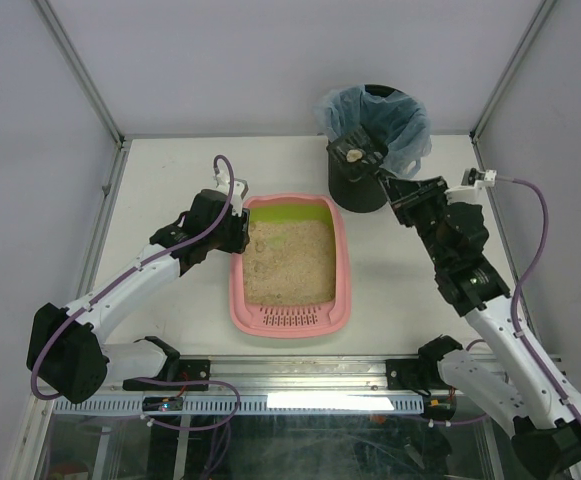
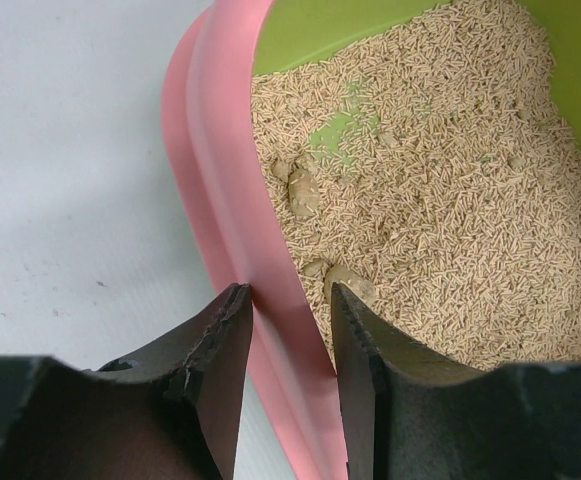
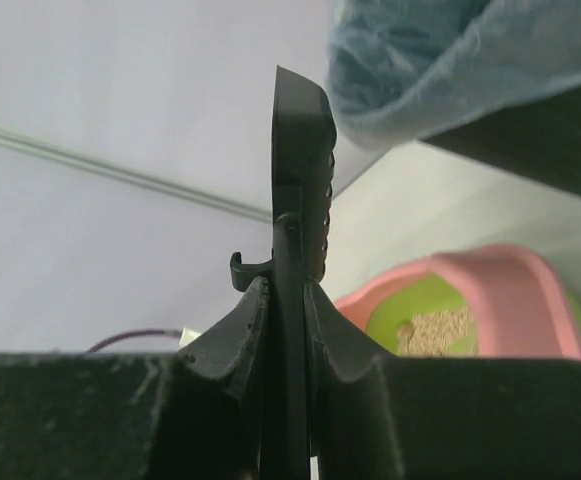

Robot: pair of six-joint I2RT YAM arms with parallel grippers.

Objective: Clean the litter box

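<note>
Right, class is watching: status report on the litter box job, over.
Left hand astride litter box rim. Right hand shut on scoop, clump aboard, at the bin. More clumps in the litter. Nothing in the way.

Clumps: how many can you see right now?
3. One clump lies on the scoop by the bin. Two sit in the box along its left rim: one beside a bare green patch, one at the left gripper. More may be buried.
</note>
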